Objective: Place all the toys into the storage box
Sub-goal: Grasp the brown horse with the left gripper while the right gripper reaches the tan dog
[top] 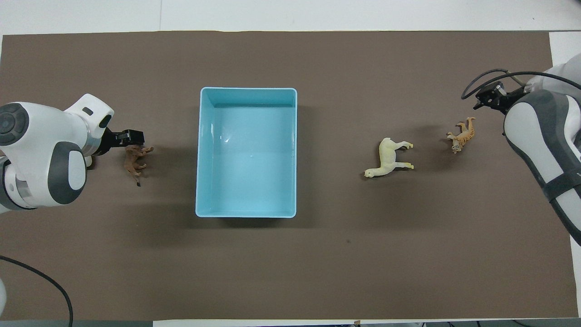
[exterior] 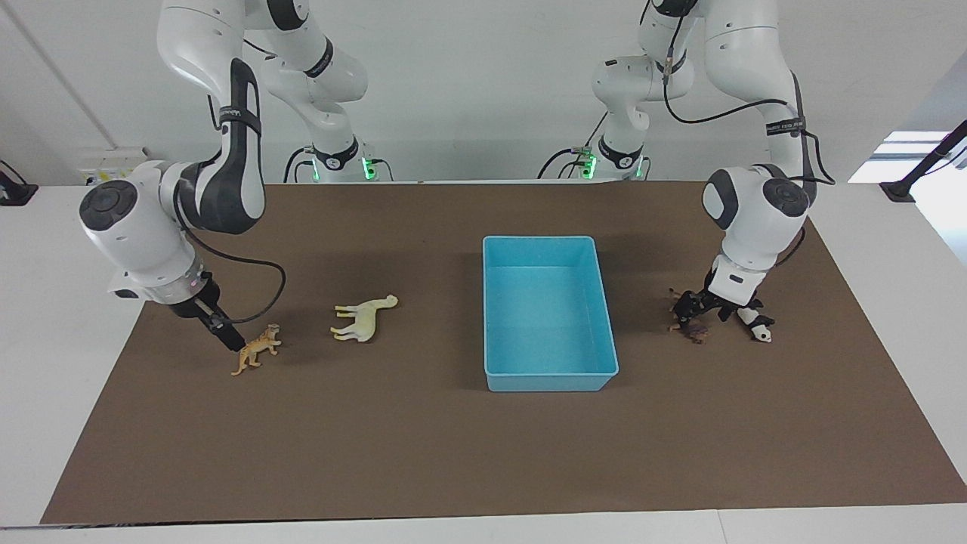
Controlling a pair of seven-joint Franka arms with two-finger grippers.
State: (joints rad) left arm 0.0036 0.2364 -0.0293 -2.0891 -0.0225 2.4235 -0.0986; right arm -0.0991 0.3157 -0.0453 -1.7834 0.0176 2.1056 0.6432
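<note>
The light blue storage box (exterior: 549, 313) held nothing. Lion (exterior: 691, 326) and panda (exterior: 758, 326) lay toward the left arm's end, tiger (exterior: 257, 349) and cream long-necked animal (exterior: 364, 316) toward the right's. The left gripper (exterior: 699, 308), jaws wide, was down at the lion; the right gripper (exterior: 230, 340), jaws wide, beside the tiger.

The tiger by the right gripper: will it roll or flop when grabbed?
The tiger looks like rigid moulded plastic, so floppiness is unlikely. It lies on its side, so rolling is unlikely. Being small and thin, it might slide when nudged by the right gripper.
</note>
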